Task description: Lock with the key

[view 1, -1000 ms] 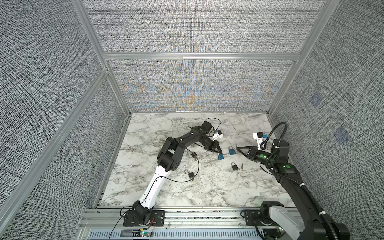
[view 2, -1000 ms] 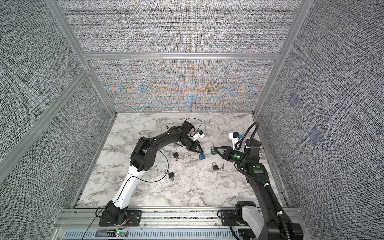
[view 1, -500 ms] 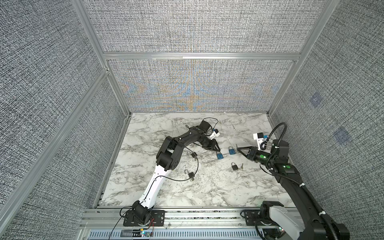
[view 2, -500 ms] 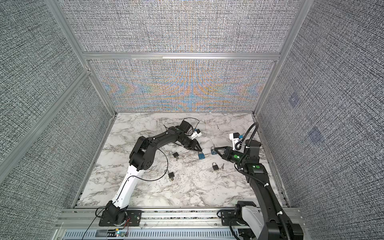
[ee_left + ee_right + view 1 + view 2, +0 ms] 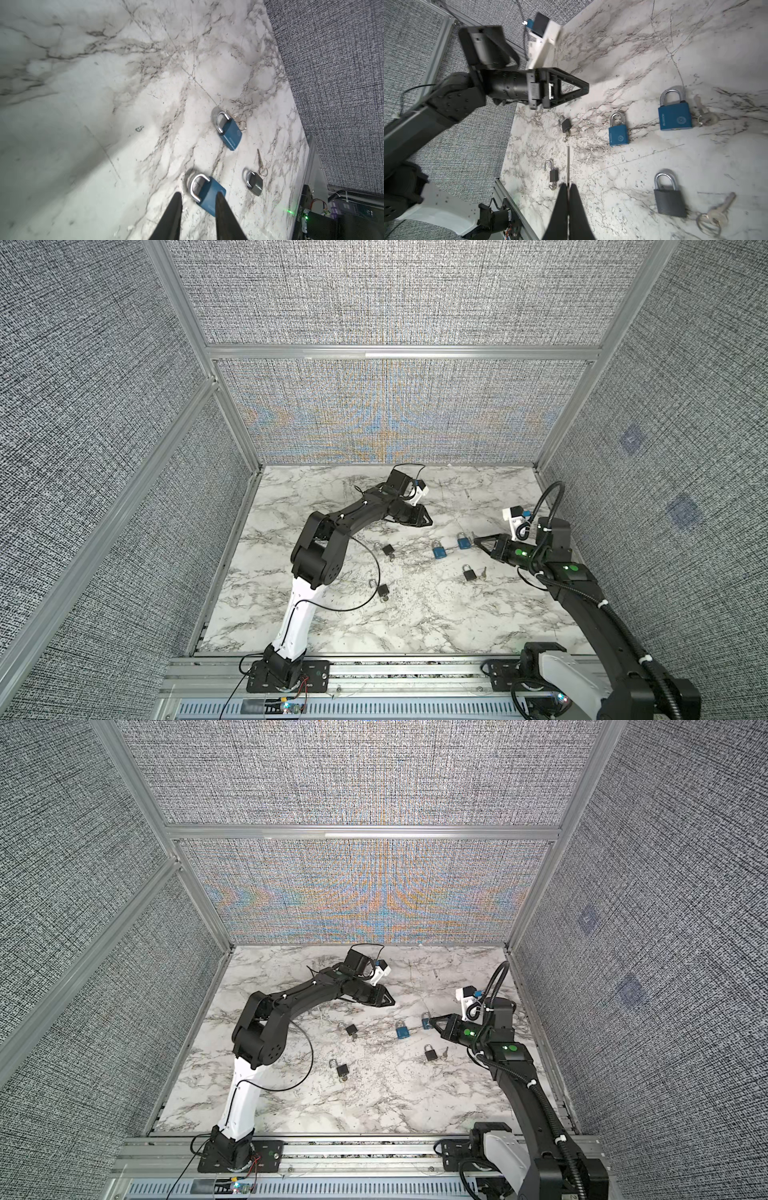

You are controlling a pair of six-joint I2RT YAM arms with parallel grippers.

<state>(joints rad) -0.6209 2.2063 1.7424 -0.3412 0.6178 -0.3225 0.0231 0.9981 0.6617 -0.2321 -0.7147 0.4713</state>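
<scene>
Letting go, the left fingers (image 5: 424,521) are standing a little apart and pulling back from the blue padlock (image 5: 437,551) lying on the surface (image 5: 374,614). The right fingers (image 5: 484,540) are pinching the key (image 5: 568,164) nearby, probably going in next.

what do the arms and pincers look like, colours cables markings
The left arm and right arm are black with a white link near each base. The left pincer and right pincer are black, pointed, open triangular frames. White-mounted wrist cameras carry blue plugs. A thin black cable loops off the left arm, a thick hose off the right, which shows green lights.
</scene>
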